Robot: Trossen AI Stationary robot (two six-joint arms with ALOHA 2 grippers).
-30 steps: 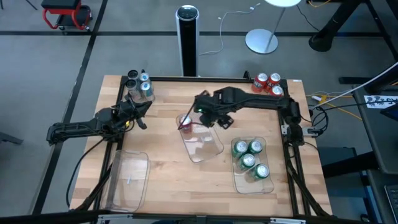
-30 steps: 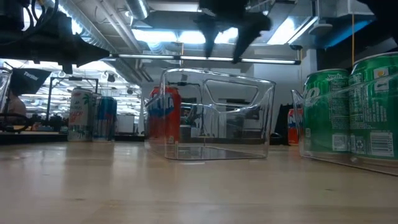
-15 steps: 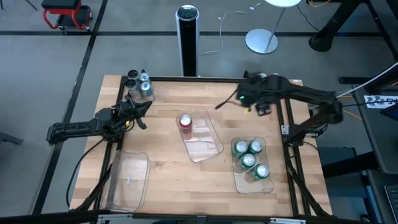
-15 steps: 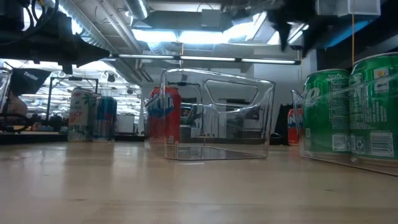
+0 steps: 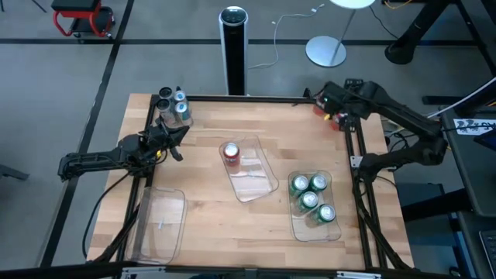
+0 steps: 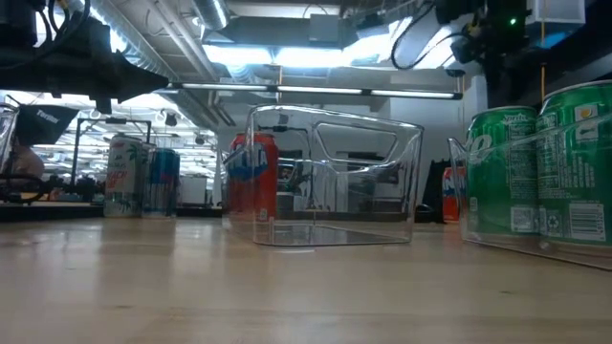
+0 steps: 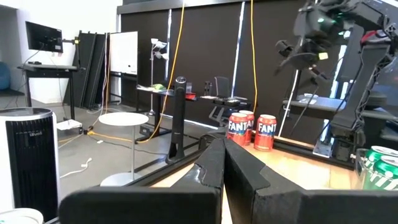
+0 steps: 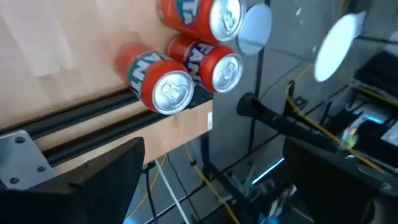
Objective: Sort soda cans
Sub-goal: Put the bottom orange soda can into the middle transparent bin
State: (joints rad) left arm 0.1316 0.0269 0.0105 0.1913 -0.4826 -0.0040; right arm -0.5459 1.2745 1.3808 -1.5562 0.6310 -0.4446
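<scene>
Three red soda cans (image 8: 166,88) stand upright at the table's far right corner, also seen in the left wrist view (image 7: 265,132). My right gripper (image 8: 211,186) hovers open above them (image 5: 332,107), pointing down at a slant and touching none. One red can (image 5: 231,152) stands in the middle clear tray (image 5: 260,182). Several green cans (image 5: 310,198) fill the right tray (image 5: 296,229). Silver-and-blue cans (image 5: 174,106) stand at the far left. My left gripper (image 5: 178,138) waits shut near them, holding nothing.
A third clear tray (image 5: 163,221) lies at the near left. A tall black-and-silver cylinder (image 5: 233,46) and a lamp base (image 5: 325,50) stand on the floor beyond the far edge. Black frame rails (image 5: 358,155) run along the table's right side.
My right gripper has swung from above the middle tray toward the table's far right corner, rolling as it went, and now hangs over the three red cans. It has stayed open. The red can in the middle tray stays upright where it was.
</scene>
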